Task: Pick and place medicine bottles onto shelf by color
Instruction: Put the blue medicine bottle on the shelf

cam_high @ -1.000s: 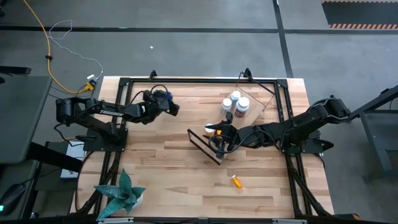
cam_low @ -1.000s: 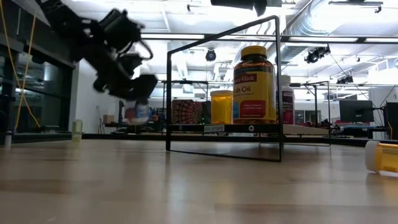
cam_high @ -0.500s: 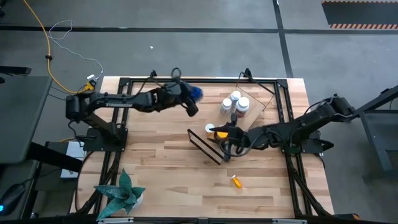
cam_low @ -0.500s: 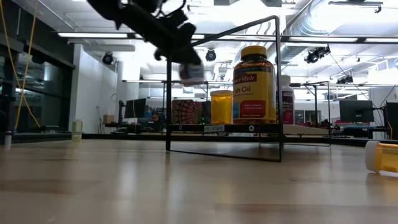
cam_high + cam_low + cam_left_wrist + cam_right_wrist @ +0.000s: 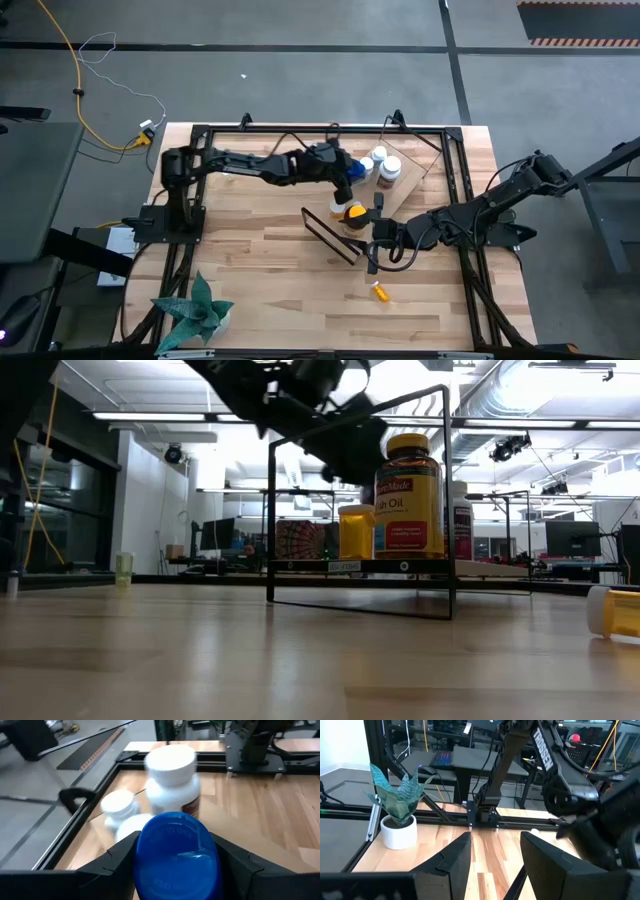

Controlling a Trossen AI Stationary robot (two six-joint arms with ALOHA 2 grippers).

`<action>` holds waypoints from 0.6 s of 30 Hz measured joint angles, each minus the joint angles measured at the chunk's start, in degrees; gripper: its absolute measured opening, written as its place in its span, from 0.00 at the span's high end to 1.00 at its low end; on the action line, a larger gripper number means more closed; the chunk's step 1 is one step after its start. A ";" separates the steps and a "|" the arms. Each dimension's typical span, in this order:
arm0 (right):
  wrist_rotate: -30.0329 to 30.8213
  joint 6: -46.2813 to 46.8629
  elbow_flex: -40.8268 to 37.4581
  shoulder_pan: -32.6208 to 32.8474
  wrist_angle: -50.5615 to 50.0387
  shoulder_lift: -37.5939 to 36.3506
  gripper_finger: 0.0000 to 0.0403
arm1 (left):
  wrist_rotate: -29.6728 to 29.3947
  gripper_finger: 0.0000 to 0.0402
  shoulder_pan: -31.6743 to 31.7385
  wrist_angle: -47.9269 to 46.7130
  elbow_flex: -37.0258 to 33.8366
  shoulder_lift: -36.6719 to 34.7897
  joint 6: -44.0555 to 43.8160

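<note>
Carrying: the left gripper (image 5: 175,870) holds a round blue-capped medicine bottle (image 5: 176,855) clamped between its dark fingers, over the light wooden shelf board (image 5: 408,178) near the white bottles.
Right gripper: the right gripper (image 5: 495,865) stands parted and empty, raised beside the shelf's black wire frame (image 5: 330,232); it points across the table at a potted green plant in a white pot (image 5: 399,805).
Shelf contents: a large amber bottle with a yellow cap (image 5: 408,495) and a small orange bottle (image 5: 356,530) stand on the shelf; white-capped white bottles (image 5: 380,165) cluster farther along.
Loose item: one small orange bottle (image 5: 381,291) lies on its side on the butcher-block tabletop (image 5: 260,260), well apart from the shelf.
Risk: the blue bottle hangs just beside the tall white bottle (image 5: 172,780); lowering it there could knock that bottle over.
Risk two: the arm crosses close above the wire frame, so a low path could snag it.
Hidden: the blue bottle's body is masked by its cap and the fingers; whether it clears the board cannot be told.
</note>
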 joint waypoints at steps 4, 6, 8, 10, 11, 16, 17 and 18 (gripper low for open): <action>0.02 0.00 0.01 0.00 0.02 0.00 0.59 | 1.09 0.52 -0.93 -0.03 3.02 3.49 2.53; 0.02 0.00 0.00 0.00 -0.02 0.00 0.59 | 1.23 0.52 -1.28 0.02 3.65 4.34 3.93; 0.02 0.00 0.00 0.00 -0.03 0.00 0.59 | 1.58 0.52 -1.37 0.05 3.73 4.73 5.34; 0.00 0.00 0.00 0.00 -0.02 0.00 0.59 | 3.71 0.52 -1.29 0.43 3.83 5.16 6.22; 0.00 -0.23 0.00 0.00 -0.02 0.00 0.59 | 4.88 0.52 -1.16 0.05 3.80 5.20 6.38; 0.00 -0.33 0.00 0.00 -0.02 0.00 0.59 | 10.82 0.52 -0.62 -1.02 3.78 5.21 7.20; 0.00 -0.33 0.00 0.00 -0.02 0.00 0.59 | 11.37 0.52 -0.62 -1.09 3.76 5.21 7.27; 0.00 -0.35 0.00 0.00 -0.02 0.00 0.59 | 11.61 0.52 -0.62 -1.02 3.76 5.21 7.29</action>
